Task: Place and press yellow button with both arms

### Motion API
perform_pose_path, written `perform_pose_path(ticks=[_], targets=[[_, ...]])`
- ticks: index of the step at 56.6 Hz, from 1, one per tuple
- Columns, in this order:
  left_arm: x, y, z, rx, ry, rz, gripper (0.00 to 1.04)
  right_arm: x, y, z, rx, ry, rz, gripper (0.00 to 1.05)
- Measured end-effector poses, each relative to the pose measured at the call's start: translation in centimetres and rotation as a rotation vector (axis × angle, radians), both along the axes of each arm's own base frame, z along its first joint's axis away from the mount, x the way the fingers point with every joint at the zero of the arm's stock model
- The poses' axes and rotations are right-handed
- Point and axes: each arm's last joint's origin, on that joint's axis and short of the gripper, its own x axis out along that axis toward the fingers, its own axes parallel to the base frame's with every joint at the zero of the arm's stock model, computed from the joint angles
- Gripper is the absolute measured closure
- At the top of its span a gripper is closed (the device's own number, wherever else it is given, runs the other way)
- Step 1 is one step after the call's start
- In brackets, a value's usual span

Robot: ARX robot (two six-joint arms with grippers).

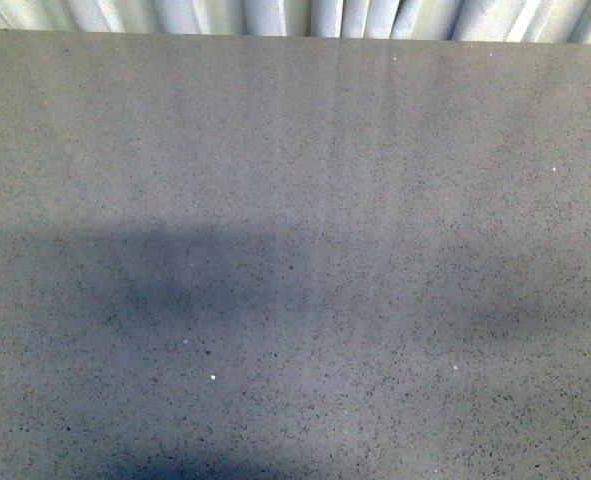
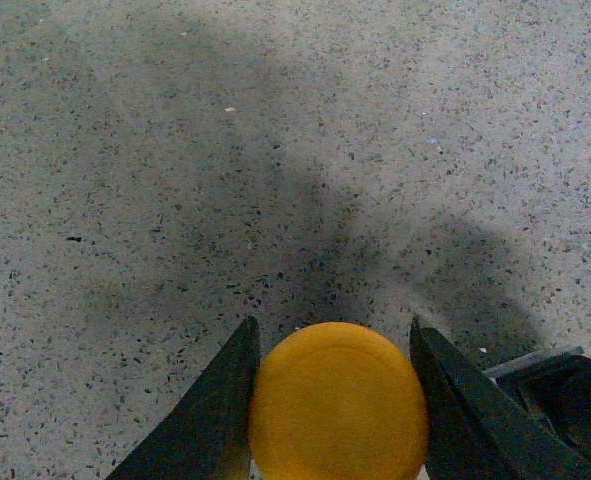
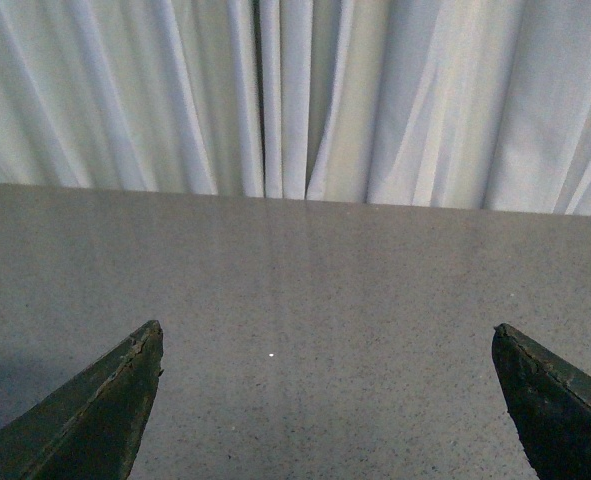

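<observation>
In the left wrist view my left gripper (image 2: pixel 335 345) is shut on the yellow button (image 2: pixel 337 402). Its round orange-yellow dome cap fills the gap between the two dark fingers (image 2: pixel 210 415); the button's body and base are hidden below the cap. It is held above the speckled grey table (image 2: pixel 175 150). In the right wrist view my right gripper (image 3: pixel 327 345) is open wide and empty, its two dark fingertips (image 3: pixel 115 400) far apart over the table. Neither arm nor the button shows in the front view.
The front view shows only the speckled grey tabletop (image 1: pixel 295 200) with arm shadows across its near half. A white pleated curtain (image 3: pixel 295 90) hangs behind the table's far edge (image 3: pixel 295 203), also seen in the front view (image 1: pixel 295 15).
</observation>
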Motion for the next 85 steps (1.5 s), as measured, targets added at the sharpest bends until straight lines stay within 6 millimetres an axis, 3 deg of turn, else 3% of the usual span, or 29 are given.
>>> perform_pose_path(ticks=[8,17,24,31,36,42,47,51,60,74,85], targets=[[-0.2,0.1,1.6,0.013,-0.030,-0.005,0.69,0.0,0.0,0.0,0.000,0.000,0.000,0.09],[1.3,0.0,7.1,0.077,-0.166,-0.026,0.70,0.0,0.0,0.0,0.000,0.000,0.000,0.09],[2.6,-3.2,10.3,0.094,-0.252,-0.119,0.70,0.0,0.0,0.0,0.000,0.000,0.000,0.09],[3.7,-8.2,11.1,0.079,-0.289,-0.243,0.70,0.0,0.0,0.0,0.000,0.000,0.000,0.09],[4.7,-13.6,10.5,0.051,-0.292,-0.370,0.70,0.0,0.0,0.0,0.000,0.000,0.000,0.09],[5.1,-20.7,7.3,0.012,-0.229,-0.509,0.70,0.0,0.0,0.0,0.000,0.000,0.000,0.09],[4.9,-24.6,4.5,0.011,-0.166,-0.590,0.70,0.0,0.0,0.0,0.000,0.000,0.000,0.09],[4.9,-26.5,2.9,0.013,-0.130,-0.624,0.70,0.0,0.0,0.0,0.000,0.000,0.000,0.09],[4.8,-28.0,0.8,0.020,-0.085,-0.635,0.70,0.0,0.0,0.0,0.000,0.000,0.000,0.09],[4.5,-28.6,-0.5,0.022,-0.058,-0.651,0.70,0.0,0.0,0.0,0.000,0.000,0.000,0.09],[4.4,-28.7,-0.5,0.012,-0.061,-0.662,0.39,0.0,0.0,0.0,0.000,0.000,0.000,0.09]])
